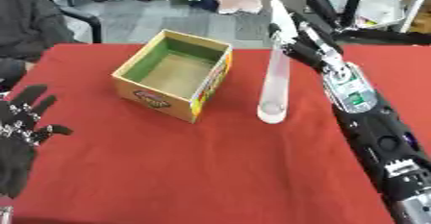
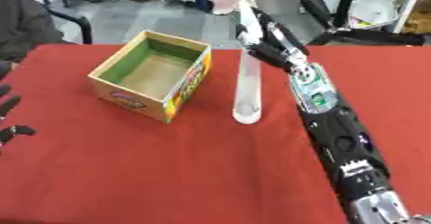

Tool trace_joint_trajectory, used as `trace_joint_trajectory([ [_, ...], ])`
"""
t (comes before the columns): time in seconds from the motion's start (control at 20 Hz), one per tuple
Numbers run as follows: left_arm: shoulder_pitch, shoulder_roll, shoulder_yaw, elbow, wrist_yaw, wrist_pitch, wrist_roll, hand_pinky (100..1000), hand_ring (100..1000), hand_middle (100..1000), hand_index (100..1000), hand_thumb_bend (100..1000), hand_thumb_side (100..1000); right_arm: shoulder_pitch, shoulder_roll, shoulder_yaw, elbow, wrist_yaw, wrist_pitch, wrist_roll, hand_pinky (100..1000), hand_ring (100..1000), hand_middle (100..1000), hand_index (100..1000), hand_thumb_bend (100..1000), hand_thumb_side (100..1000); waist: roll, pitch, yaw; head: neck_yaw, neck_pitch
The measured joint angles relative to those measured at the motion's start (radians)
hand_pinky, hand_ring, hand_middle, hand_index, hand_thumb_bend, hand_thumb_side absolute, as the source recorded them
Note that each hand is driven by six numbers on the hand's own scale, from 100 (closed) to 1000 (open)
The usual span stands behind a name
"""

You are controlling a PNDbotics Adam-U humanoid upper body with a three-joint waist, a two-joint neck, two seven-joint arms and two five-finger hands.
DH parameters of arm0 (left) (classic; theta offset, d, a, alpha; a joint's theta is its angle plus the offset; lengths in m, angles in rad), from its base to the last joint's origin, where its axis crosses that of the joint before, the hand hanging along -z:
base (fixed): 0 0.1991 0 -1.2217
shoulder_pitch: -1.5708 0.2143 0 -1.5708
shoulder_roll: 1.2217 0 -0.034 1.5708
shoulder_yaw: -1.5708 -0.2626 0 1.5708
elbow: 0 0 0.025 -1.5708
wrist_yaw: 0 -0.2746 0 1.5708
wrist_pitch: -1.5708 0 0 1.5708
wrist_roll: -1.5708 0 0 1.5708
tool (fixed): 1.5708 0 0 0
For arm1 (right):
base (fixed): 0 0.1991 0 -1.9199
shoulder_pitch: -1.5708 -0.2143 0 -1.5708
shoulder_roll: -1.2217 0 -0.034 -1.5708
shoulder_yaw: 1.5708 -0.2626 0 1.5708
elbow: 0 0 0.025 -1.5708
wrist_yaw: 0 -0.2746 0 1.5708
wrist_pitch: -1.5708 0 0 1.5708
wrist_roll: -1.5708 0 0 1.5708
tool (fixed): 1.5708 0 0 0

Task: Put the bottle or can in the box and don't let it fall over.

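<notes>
Upright bottle [image 1: 274, 83] against right hand [image 1: 296, 39]

The tall, pale, translucent plastic bottle [image 1: 275, 69] is smeared by blur, and its top merges with the fingers of the black right hand [image 1: 296, 35], so any grip there is unclear. The black left hand [image 1: 19, 136] is cut by the picture's left edge. The printing on the open cardboard box [image 1: 212, 81] is unreadable.
</notes>
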Motion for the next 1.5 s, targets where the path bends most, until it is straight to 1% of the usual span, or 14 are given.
trace_joint_trajectory([
  [0.35,-0.008,0.0,0.0,0.0,0.005,0.003,-0.004,591,1000,979,967,190,895,0.0,-0.001,0.0,0.0,-0.002,0.006,0.003,866,1000,1000,1000,100,597,0.0,0.004,0.013,-0.011,0.0],
  [0.95,-0.017,-0.007,-0.001,0.0,0.009,0.007,-0.009,591,1000,977,968,191,894,-0.007,-0.006,-0.006,0.0,-0.013,0.003,0.0,853,1000,1000,998,100,587,-0.004,0.007,0.024,-0.023,-0.001],
  [1.1,-0.018,-0.008,-0.003,0.0,0.01,0.009,-0.011,591,1000,977,969,191,894,-0.01,-0.007,-0.006,0.0,-0.017,0.004,-0.002,851,1000,1000,994,100,587,-0.005,0.009,0.028,-0.026,-0.008],
  [1.3,-0.023,-0.008,-0.006,0.0,0.01,0.011,-0.014,591,1000,977,969,192,894,-0.016,-0.008,-0.007,0.0,-0.02,0.005,-0.006,847,1000,1000,990,100,581,-0.008,0.013,0.035,-0.028,-0.009],
  [1.5,-0.027,-0.008,-0.006,0.0,0.012,0.012,-0.014,591,1000,976,969,194,895,-0.019,-0.011,-0.007,0.0,-0.029,0.005,-0.006,821,1000,1000,960,100,549,-0.013,0.013,0.039,-0.032,-0.012],
])
